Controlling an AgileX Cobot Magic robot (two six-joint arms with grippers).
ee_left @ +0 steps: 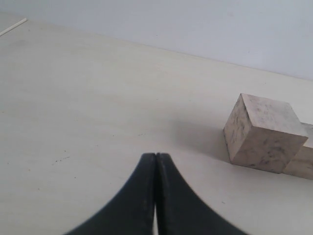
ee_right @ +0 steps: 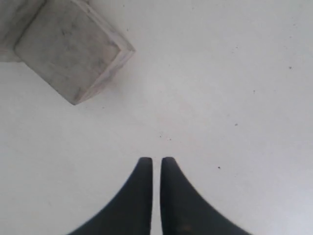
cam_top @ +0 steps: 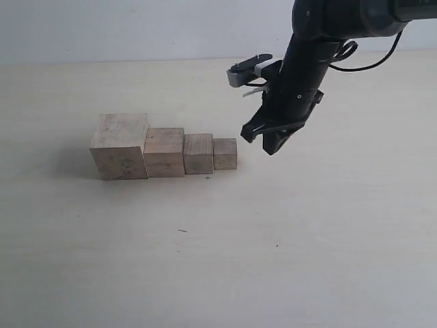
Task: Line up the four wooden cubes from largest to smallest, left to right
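Pale wooden cubes (cam_top: 164,152) sit in a touching row on the table (cam_top: 287,260), from the largest cube (cam_top: 121,147) at left to the smallest cube (cam_top: 224,154) at right, near which the right gripper (ee_right: 156,166) hangs almost closed and empty, while the left gripper (ee_left: 155,164) is pressed together, empty.

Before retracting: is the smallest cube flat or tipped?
Flat: the smallest cube rests squarely on the table, top level, right gripper clear of it.
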